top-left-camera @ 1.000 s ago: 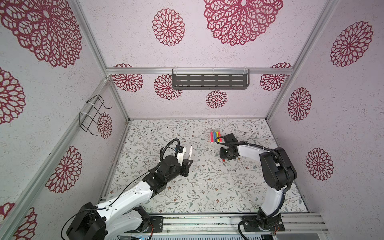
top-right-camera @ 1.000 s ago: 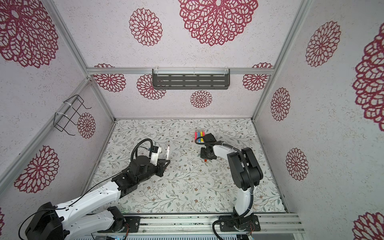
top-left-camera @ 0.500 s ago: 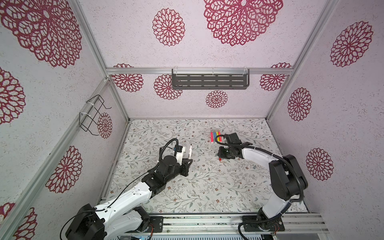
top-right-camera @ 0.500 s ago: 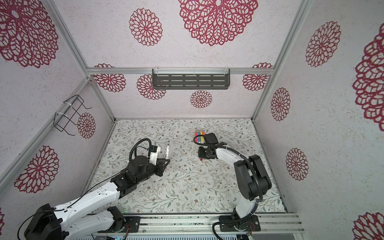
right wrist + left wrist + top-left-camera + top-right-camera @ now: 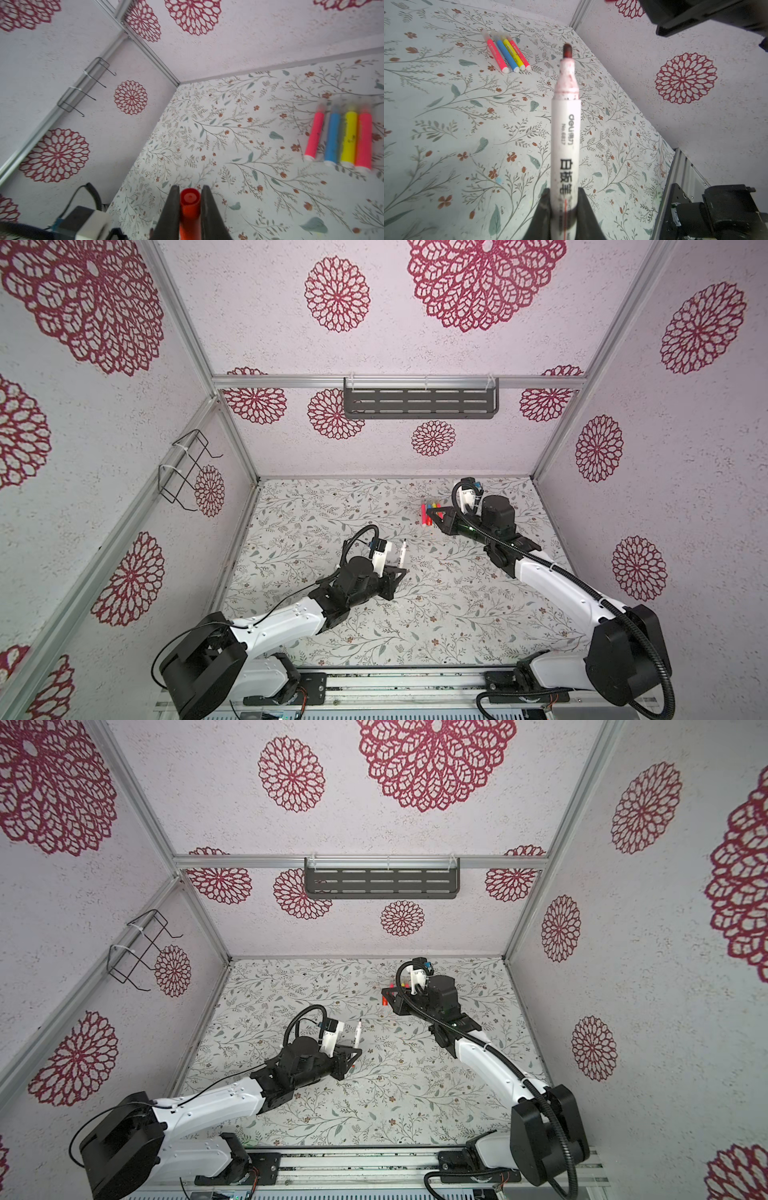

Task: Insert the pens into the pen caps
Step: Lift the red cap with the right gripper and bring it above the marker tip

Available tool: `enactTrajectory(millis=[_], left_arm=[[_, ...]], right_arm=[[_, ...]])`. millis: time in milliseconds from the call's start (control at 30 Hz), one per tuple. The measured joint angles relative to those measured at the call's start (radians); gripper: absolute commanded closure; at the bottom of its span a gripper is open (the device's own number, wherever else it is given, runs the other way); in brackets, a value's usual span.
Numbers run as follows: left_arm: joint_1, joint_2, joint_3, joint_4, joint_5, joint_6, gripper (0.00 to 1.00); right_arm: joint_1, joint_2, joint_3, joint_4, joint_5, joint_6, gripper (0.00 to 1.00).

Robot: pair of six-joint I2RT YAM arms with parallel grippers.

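moved: right arm's elbow, high a second ago, now lies low and stretched out; right gripper (image 5: pixel 431 517) has gone toward the back wall, raised high above the table. left arm has slid slightly rightward.
top views, left arm: left gripper (image 5: pixel 353 1052) clamped on white marker (image 5: pixel 358 1031); marker stands nearly upright above the table (image 5: pixel 415 614), tip up.
top views, right arm: gripper tip overlaps the near end of the pen row; not touching, well above it. red cap (image 5: pixel 385 1002) shows at the fingertips. cap and marker well apart.
left wrist, grip: both fingers (image 5: pixel 545 205) pressed on the marker's lower barrel (image 5: pixel 565 128); black print on the white barrel, red staining at the neck, dark red tip exposed.
left wrist, pens: four lie side by side, touching, on the table beyond the marker: pink (image 5: pixel 496 54), blue (image 5: pixel 506 55), yellow (image 5: pixel 513 54), pink-red (image 5: pixel 520 54); far ends pale, translucent.
right wrist, grip: right gripper (image 5: pixel 190 190) pinching the red cap (image 5: pixel 189 207) between both fingers, cap's round end level with the fingertips.
right wrist, pens: same four (image 5: pixel 340 137) flat on the table, apart from the cap, blurred.
right wrist, background: wire rack (image 5: pixel 83 87) on the side wall.
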Motion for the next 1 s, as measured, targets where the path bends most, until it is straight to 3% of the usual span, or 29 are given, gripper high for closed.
enactTrajectory(millis=[233, 1000], left_arm=[[-0.008, 0.026, 0.024, 0.072, 0.018, -0.022, 1.0], [-0.021, 0.033, 0.063, 0.102, 0.03, -0.026, 1.0]], right_arm=[[0.032, -0.002, -0.072, 0.137, -0.035, 0.066, 0.96], [0.067, -0.01, -0.101, 0.255, -0.034, 0.132, 0.97]])
